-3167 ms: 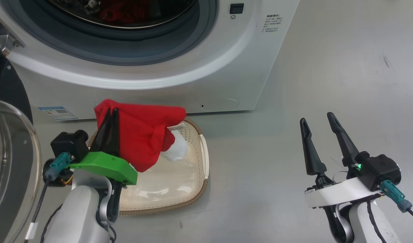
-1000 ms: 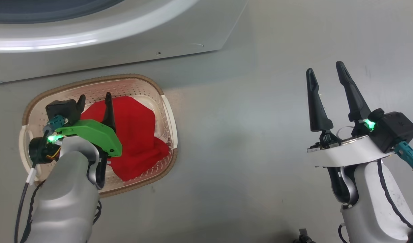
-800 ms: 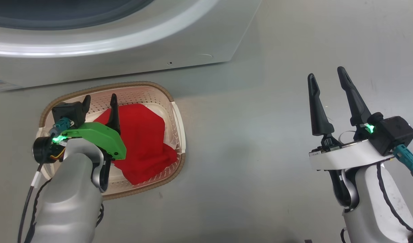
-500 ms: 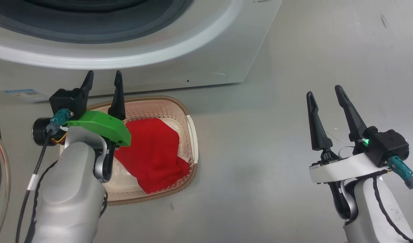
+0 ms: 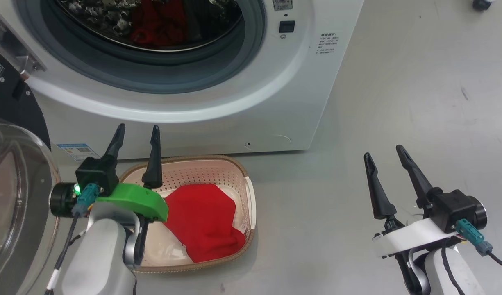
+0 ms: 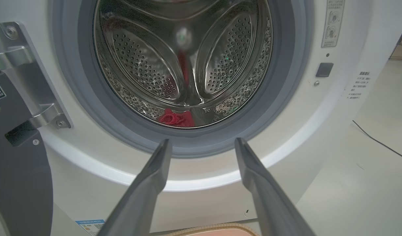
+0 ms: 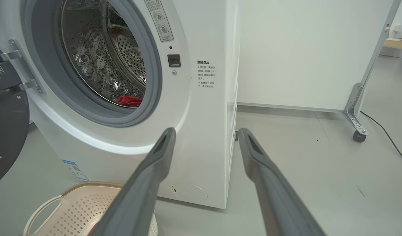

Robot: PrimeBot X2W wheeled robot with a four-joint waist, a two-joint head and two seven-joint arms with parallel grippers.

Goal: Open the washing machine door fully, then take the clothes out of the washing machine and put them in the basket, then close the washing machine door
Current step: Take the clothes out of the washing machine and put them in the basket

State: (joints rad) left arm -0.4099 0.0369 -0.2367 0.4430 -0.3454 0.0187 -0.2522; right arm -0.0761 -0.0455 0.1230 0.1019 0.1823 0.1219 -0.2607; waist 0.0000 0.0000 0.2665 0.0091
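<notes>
The washing machine [image 5: 275, 102] stands with its drum open, and red clothes [image 5: 156, 24] lie on the drum floor [image 6: 174, 118] [image 7: 130, 100]. The washing machine door [image 5: 13, 196] hangs open at the left, glass bowl facing me. The basket [image 5: 201, 157] sits on the floor in front of the machine with one red garment [image 5: 201, 221] in it. My left gripper [image 5: 137, 130] is open and empty above the basket's back left rim, pointing at the drum [image 6: 201, 141]. My right gripper [image 5: 383, 152] is open and empty over bare floor to the right [image 7: 207, 131].
The door's metal hinge [image 6: 23, 65] and black inner face [image 7: 4, 137] flank the opening on the left. A white partition on a wheeled leg [image 7: 355, 121] stands right of the machine, with a cable [image 7: 384, 137] on the grey floor.
The head camera has tilted up, bringing the drum back into view. My left gripper has risen out of the basket, leaving the red garment lying there. The right gripper has held its pose.
</notes>
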